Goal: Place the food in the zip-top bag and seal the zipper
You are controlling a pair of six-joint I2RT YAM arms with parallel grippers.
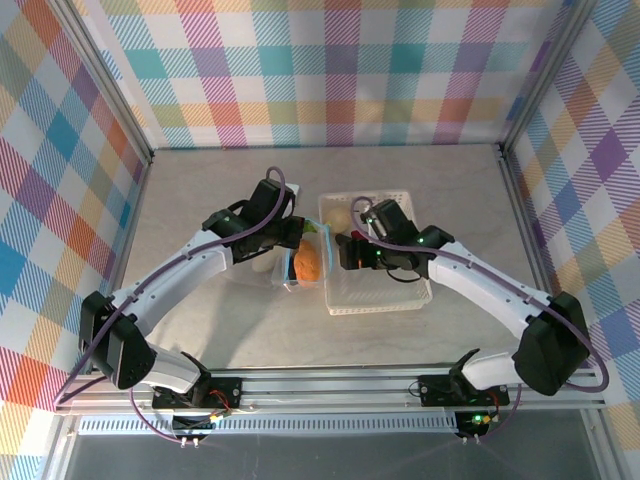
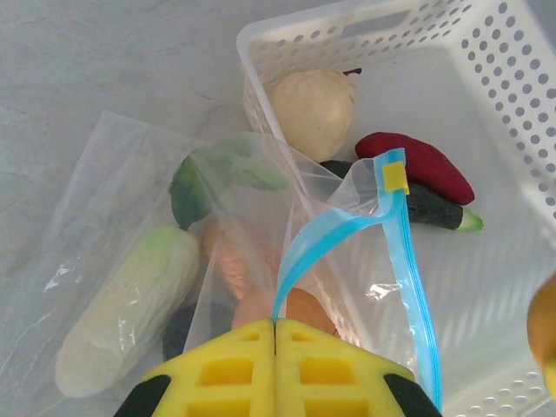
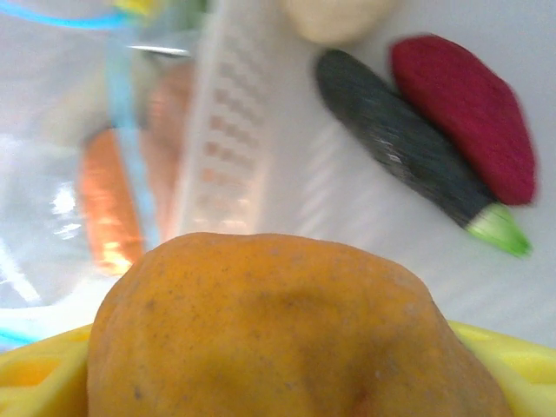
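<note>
Left gripper [image 2: 275, 330]: pads pressed together on the mouth edge of the zip-top bag [image 2: 104, 191], pinching the film with the zipper [image 2: 408, 261], whose blue strip rises in an arch above the pads. Right gripper [image 1: 348, 252]: clamped on an orange piece [image 3: 287, 321] that sits between its yellow pads, above the left side of the basket [image 2: 261, 52]. The bag lies near the middle of the table [image 1: 200, 190], its mouth edge beside the basket's left wall. Inside the bag are a white radish [image 2: 122, 313] with a green top and orange pieces under the film. In the basket's far-left corner are a pale piece [image 2: 313, 109], a dark red piece [image 2: 426, 165] and an eggplant [image 3: 408, 152]. Handling, as a judgement: the film looks thin, limp and slippery, so the mouth will likely collapse unless held up. The strip is the stiffer part and the better hold, near the yellow tab [image 2: 395, 176]. The food looks light and rounded and may slip from the pads, so it is best gripped across the middle.
</note>
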